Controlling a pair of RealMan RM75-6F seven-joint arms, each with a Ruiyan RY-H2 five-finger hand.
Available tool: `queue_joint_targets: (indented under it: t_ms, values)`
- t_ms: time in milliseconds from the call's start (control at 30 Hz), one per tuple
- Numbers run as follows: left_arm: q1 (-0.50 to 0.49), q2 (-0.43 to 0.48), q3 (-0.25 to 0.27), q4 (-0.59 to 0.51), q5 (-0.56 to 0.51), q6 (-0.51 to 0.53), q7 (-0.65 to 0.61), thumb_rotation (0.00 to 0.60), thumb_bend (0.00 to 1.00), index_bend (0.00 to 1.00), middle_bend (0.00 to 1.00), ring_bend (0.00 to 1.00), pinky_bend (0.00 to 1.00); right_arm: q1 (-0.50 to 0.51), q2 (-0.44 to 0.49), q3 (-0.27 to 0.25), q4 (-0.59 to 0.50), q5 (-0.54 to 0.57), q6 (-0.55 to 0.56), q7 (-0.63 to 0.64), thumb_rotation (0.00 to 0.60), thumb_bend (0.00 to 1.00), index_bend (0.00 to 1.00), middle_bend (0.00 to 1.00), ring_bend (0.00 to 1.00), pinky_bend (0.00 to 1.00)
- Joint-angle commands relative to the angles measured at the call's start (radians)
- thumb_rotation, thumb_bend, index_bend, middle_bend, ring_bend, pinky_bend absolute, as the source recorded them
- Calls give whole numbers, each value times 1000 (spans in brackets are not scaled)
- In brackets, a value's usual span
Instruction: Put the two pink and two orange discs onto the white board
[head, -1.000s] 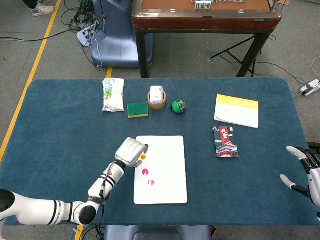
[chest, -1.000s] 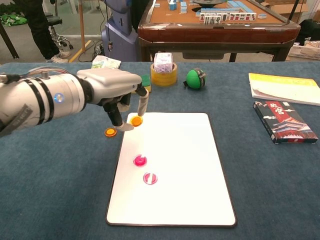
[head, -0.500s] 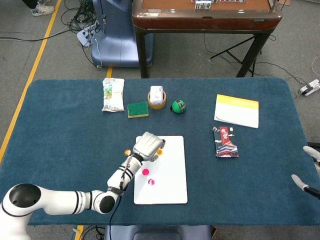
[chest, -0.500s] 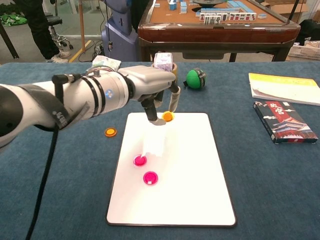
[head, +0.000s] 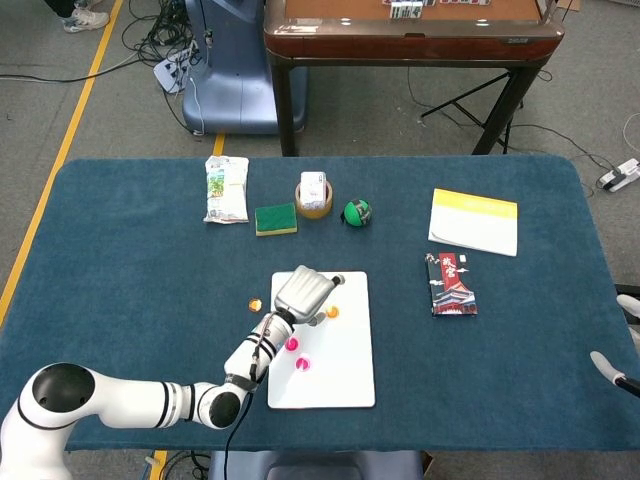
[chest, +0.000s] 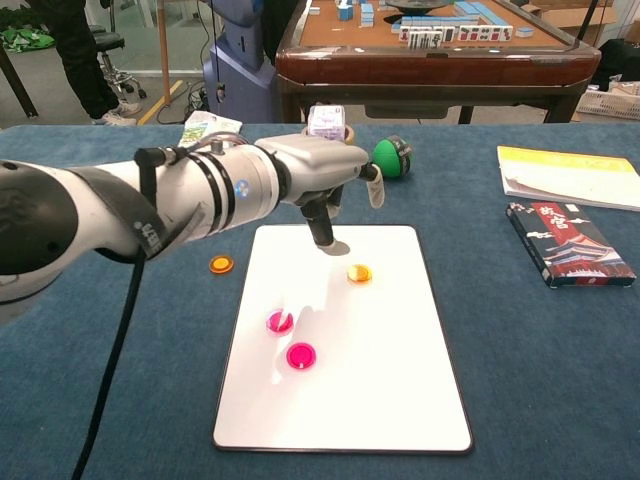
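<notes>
The white board (chest: 385, 385) lies in the middle of the blue table. Two pink discs (chest: 279, 321) (chest: 300, 355) lie on its left half, and one orange disc (chest: 359, 273) lies near its far end. The second orange disc (chest: 221, 264) lies on the cloth just left of the board. My left hand (chest: 325, 185) hovers over the board's far edge, fingers apart and holding nothing, a little up and left of the orange disc (head: 332, 311). My right hand (head: 612, 368) shows only partly at the right edge of the head view, its fingers spread.
Behind the board stand a green ball (chest: 391, 157), a tape roll (chest: 328, 148) with a small box in it, a green sponge (head: 275, 218) and a snack packet (head: 226, 188). A yellow-white booklet (chest: 570, 175) and a dark packet (chest: 570, 243) lie to the right.
My left hand carried an orange disc from the board's left edge onto the board and let it go; the disc now lies free. My right hand slid further out of view.
</notes>
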Motion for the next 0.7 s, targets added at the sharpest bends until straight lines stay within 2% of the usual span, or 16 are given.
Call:
queue_joint_targets:
  t_ms: [33,267,367,700]
  values:
    - [6,19,9,-21,-16,23,5,600,259,200,1000,1000,1000,2,0,0,-2,-2,-4,-3,600,23,237,286,255,319]
    - [52,81,55,-62,-16,64,-6,600,259,414,1000,1000,1000,11,1,0,-10,0,-26,-19,600,23,238,286,255,319]
    - [78,106,77,-72,-16,71,-20,600,258,466,1000,1000,1000,17,1,0,-15,-1,-37,-31,600,23,238,286,255,319]
    - [149,150,123,-54,5,74,-84,600,259,521,1000,1000,1000,34,-2,-3,-33,1,-75,-76,600,23,238,286,255,319]
